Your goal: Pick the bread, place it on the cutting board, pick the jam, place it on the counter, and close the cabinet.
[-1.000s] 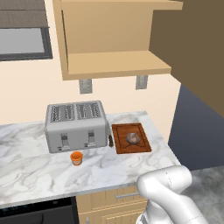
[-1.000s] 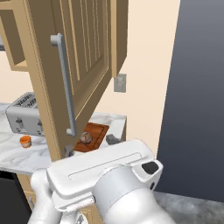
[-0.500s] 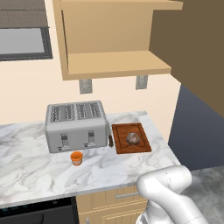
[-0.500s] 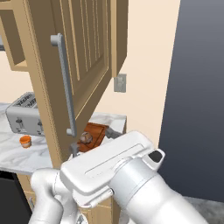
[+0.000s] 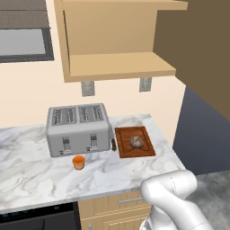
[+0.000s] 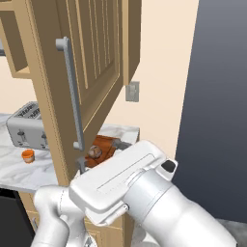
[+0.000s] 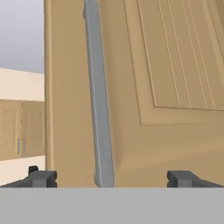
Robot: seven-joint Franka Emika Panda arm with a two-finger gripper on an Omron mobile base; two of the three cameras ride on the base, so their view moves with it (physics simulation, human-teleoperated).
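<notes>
The bread [image 5: 136,143] lies on the cutting board [image 5: 126,134], right of the toaster. The orange jam [image 5: 78,162] stands on the counter [image 5: 31,173] in front of the toaster. The cabinet [image 5: 117,67] hangs open with a bare shelf, and its door [image 6: 94,58] swings out toward me. In the hand view my gripper [image 7: 111,179] is open, close in front of the door's outer face [image 7: 175,65]. The metal bar handle [image 7: 98,109] runs up between the two fingertips [image 7: 41,178], and nothing is held. From the right base view I also see the bread [image 6: 95,152] and jam [image 6: 28,155].
A silver four-slot toaster [image 5: 78,130] stands at the back of the counter, with wall sockets [image 5: 88,88] above it. A dark wall [image 6: 217,96] rises to the right of the counter's end. My white arm [image 6: 130,188] fills the foreground below the door.
In the right base view my arm has risen and swung right, nearer the door handle. Bread, jam and door have not moved.
</notes>
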